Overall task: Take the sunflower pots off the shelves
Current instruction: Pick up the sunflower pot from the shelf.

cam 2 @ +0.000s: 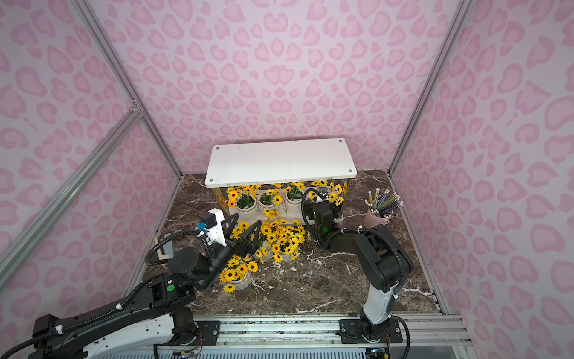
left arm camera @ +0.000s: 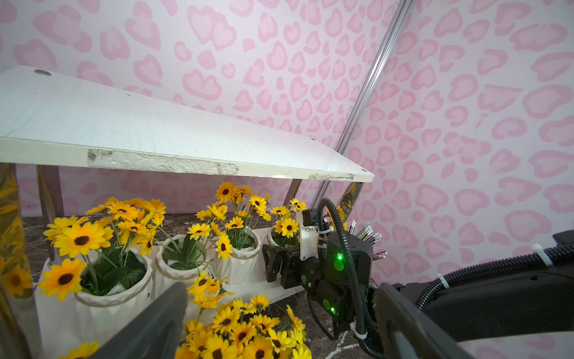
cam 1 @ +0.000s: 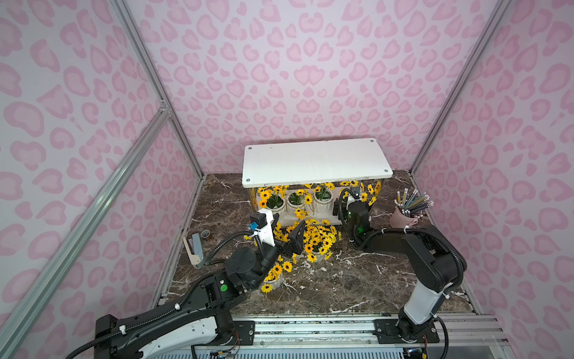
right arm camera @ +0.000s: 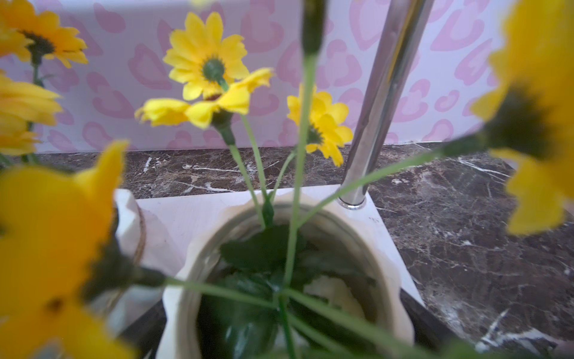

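Wide-open jaws on the right gripper, 1 jaw on each side of a small white ribbed pot of yellow fake sunflowers. Touching the pot or just beside it: hard to tell. That pot standing up at the right end of the bottom board of the white 2-level rack with shiny metal legs, near the back leg at that end. 3 more sunflower pots in a row on the same board, further along toward the rack's left end. Wide-open jaws on the left gripper too, empty, up above a tight bunch of sunflower pots on the dark marble table just in front of the rack. 1 more sunflower pot alone on the table, further out in front of the rack. Pink bucket of pencils on the table past the rack's right end, near it but apart.
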Tool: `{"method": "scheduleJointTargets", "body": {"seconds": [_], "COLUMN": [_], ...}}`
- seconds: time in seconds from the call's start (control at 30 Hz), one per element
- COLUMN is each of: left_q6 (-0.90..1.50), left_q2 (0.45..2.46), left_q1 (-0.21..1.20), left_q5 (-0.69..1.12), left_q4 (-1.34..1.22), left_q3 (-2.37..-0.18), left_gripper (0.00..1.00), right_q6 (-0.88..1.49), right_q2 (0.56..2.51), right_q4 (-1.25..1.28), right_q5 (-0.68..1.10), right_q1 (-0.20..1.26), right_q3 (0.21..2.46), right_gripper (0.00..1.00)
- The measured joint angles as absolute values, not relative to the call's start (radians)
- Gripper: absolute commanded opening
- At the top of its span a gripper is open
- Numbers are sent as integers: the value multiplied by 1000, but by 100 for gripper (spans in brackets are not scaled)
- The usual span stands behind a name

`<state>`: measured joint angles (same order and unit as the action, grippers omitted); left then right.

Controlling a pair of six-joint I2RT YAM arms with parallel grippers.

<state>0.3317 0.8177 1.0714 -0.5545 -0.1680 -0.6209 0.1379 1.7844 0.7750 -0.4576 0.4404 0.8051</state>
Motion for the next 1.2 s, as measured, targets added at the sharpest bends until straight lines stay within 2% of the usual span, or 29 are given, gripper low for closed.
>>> {"method": "scheduleJointTargets", "body": {"seconds": [0.17,0.4,0.63,0.8,1.13,1.2], "left_q6": [324,322,322,322,322,322], "left_q2": [821,825,817,816,812,811], "left_q1": [1071,1071,1071,1071,1071,1071], "left_q5": [-554,-554,-554,-553,-546,-546], "left_q4": [-168,-171,-172,-173,-174,-174], "left_q3": [-621,-621,-621,-621,-621,-621], "left_gripper": [96,97,96,96,96,96], "right_q6": [132,118,115,114,104,104], "right_q2": [1798,1803,1798,1782,1735,1725], "right_q4": [767,771,781,772,752,756], "right_q5": [-458,-457,-450,-442,-419,-420], "right_q1": [439,435,432,432,432,433], "right_q3": [826,831,820,809,770,756], "right_gripper": [99,83,71,58,43,37]}}
